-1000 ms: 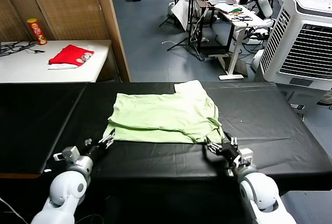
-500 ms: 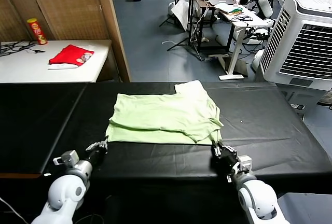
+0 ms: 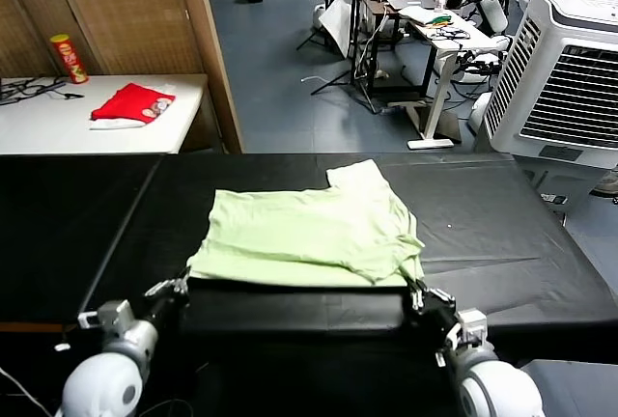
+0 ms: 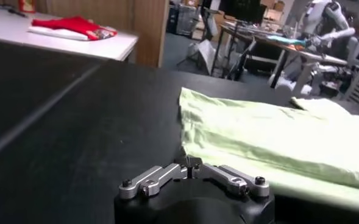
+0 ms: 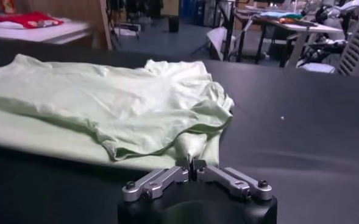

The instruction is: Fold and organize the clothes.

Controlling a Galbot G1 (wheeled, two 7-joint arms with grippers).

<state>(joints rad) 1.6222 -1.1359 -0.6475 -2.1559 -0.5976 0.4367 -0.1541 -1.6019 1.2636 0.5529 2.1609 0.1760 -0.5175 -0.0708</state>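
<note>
The pale green T-shirt point(image 3: 309, 229) lies folded on the black table point(image 3: 77, 214), with one sleeve pointing to the far side. My left gripper point(image 3: 182, 284) sits at its near left corner, fingertips shut on the hem. In the left wrist view the T-shirt point(image 4: 270, 134) ends right at the shut left gripper point(image 4: 190, 162). My right gripper point(image 3: 415, 290) is shut on the near right corner. The right wrist view shows a fold of the T-shirt point(image 5: 106, 103) pinched in the right gripper point(image 5: 191, 163). The near hem is raised slightly off the table between the two grippers.
A white side table at the far left carries a red cloth point(image 3: 130, 103) and a snack can point(image 3: 68, 58). A wooden screen point(image 3: 116, 12) stands behind it. A large white air cooler point(image 3: 570, 79) stands at the right. Desks and stands fill the background.
Both grippers closed on the shirt's near corners and drew back toward me. The near hem came with them toward the table's front edge and lifted a little.
</note>
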